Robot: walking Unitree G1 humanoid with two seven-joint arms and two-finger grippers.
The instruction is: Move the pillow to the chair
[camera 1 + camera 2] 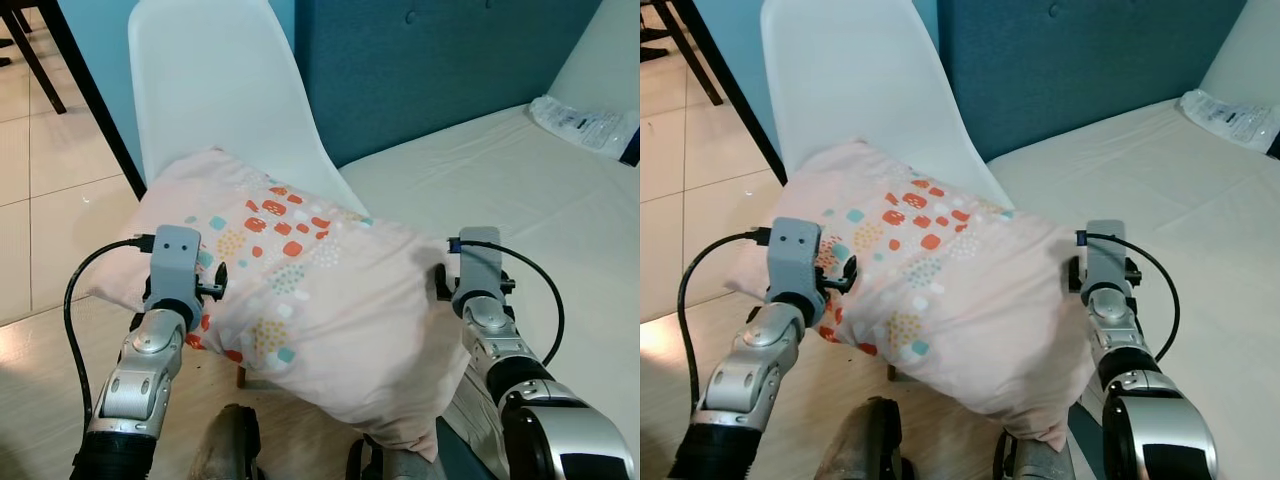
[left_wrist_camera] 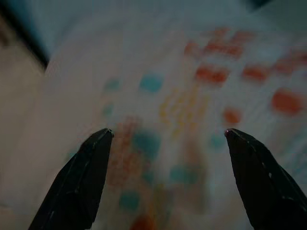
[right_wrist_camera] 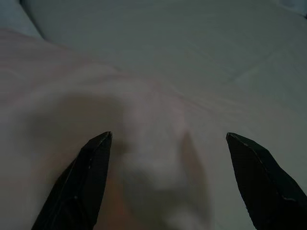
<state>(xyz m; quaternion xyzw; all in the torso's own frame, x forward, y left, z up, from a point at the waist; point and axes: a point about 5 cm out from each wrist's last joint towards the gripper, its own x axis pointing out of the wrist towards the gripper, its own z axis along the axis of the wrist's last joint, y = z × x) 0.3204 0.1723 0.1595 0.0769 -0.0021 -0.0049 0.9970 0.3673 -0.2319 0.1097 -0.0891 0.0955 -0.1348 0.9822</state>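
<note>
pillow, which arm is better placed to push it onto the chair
Right, though both are needed. The pillow sits between both open grippers, and the chair lies ahead toward the robot's left. The right gripper is on the bed-side end, so it can push chairward; the left gripper steadies.

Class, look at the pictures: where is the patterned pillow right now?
The pillow lies between the left gripper and right gripper, over the white chair seat, beside the bed.
</note>
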